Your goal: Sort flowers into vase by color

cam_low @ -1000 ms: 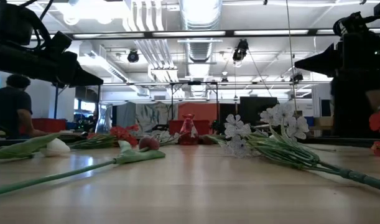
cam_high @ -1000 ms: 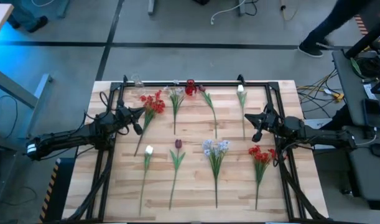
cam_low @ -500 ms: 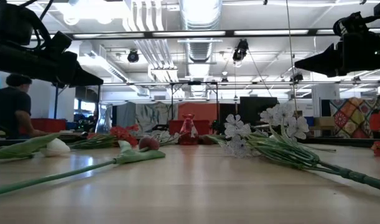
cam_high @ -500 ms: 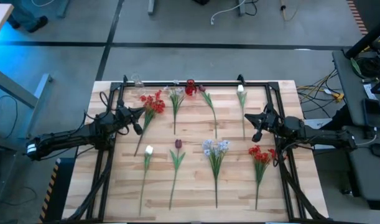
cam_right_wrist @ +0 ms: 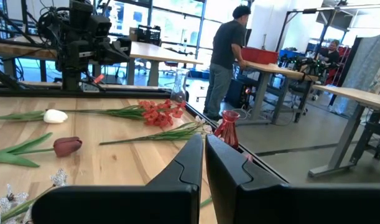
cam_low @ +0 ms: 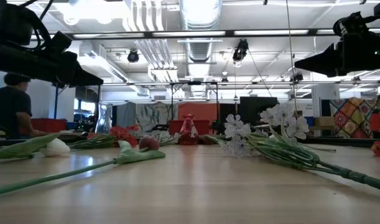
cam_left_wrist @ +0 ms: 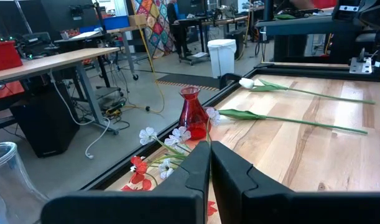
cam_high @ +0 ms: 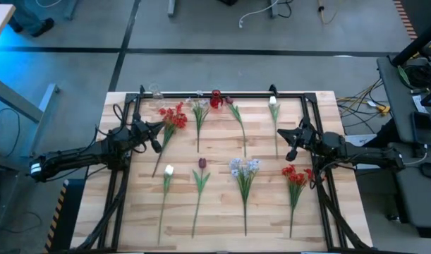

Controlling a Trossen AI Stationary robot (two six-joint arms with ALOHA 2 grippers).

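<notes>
Several green-stemmed flowers lie flat on the wooden table. In the far row are a red cluster, a white spray, a leafy stem and a white bud. In the near row are a white bud, a dark red tulip, a pale-blue spray and a red cluster. A red vase and a clear glass vase stand at the far edge. My left gripper hovers shut beside the far red cluster. My right gripper hovers shut near the far white bud's stem.
A black frame runs along the table's far edge and down both sides. Bare wood lies between the two flower rows. A person stands at a desk in the room beyond, and another sits by the left.
Both arms have kept still and the flowers lie as before. A person walking past the table's far right corner has left the high view, and the dark shape at the right of the low view is gone.
</notes>
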